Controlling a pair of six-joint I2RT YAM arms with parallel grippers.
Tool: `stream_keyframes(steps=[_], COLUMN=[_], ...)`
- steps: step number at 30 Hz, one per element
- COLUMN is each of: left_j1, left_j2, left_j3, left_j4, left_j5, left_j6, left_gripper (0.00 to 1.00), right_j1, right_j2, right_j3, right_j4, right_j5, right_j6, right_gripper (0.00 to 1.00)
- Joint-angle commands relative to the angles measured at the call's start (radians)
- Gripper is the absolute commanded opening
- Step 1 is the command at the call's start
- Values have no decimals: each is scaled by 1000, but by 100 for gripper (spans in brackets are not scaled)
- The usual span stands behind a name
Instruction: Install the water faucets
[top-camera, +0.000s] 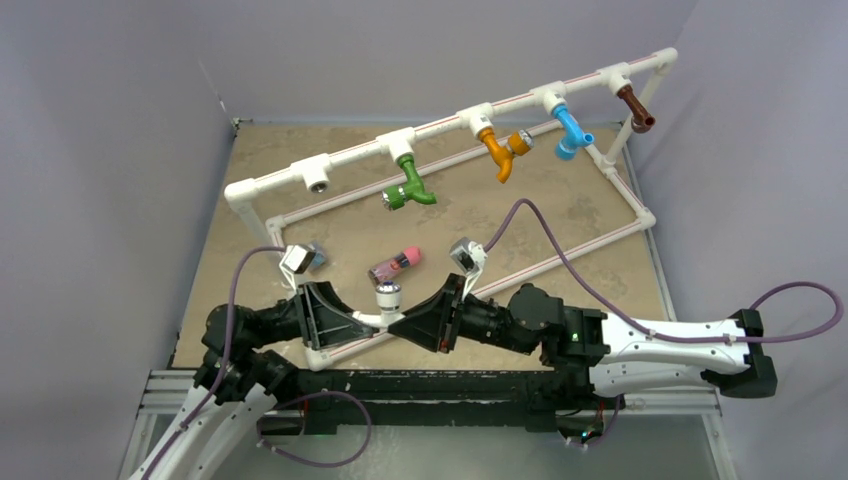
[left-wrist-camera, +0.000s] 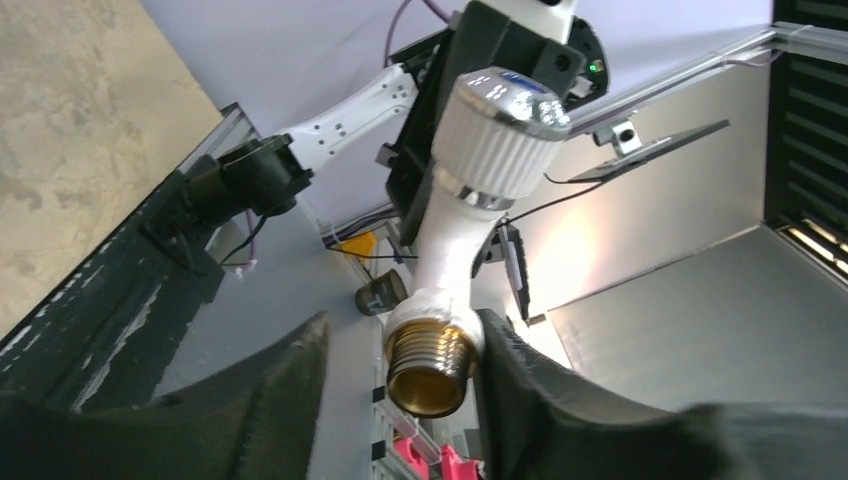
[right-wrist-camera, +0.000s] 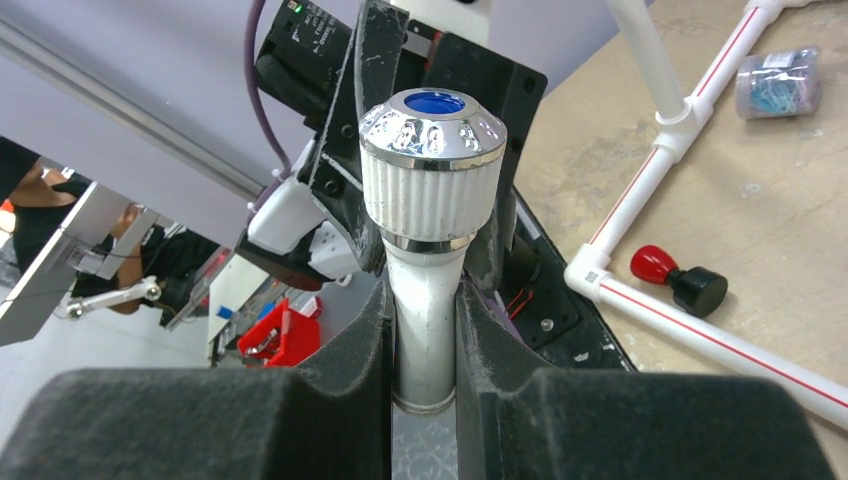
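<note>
The white pipe frame (top-camera: 350, 155) spans the worktop (top-camera: 250, 200), carrying a green faucet (top-camera: 407, 190), an orange faucet (top-camera: 500, 150), a blue faucet (top-camera: 570, 130) and a brown faucet (top-camera: 636, 108); its one empty T-fitting (top-camera: 317, 180) sits far left, well apart from both tools at the near edge. There the right tool (right-wrist-camera: 425, 320) clamps the white faucet (right-wrist-camera: 430, 250) just under its knob (right-wrist-camera: 432, 160), while the left tool (left-wrist-camera: 402, 340) stands loose around the brass thread (left-wrist-camera: 430, 365), one pad (left-wrist-camera: 520, 380) touching, the other clear. On that single grip the faucet could swivel, reach the fitting crooked and cross-thread; the pink-capped cylinder (top-camera: 395, 265) lies between.
</note>
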Motion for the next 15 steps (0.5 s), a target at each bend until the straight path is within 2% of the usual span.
stream_keyframes(steps=[1,6,15], left_j1=[1,0,0], left_j2=[1,23,136], left_j3=[57,151,430], left_j4=[-152,-336,-697], left_j5=[-25,-77,-257], left_j6=[78,198,493], left_gripper=[59,74,80], right_j1=[3,3,3], right_j2=[-22,-24,-23], right_j3=[38,48,92], right_j4=[42,-2,-162], right_j5=[54,87,216], right_j6=[-36,-46,-88], right_gripper=[0,0,0])
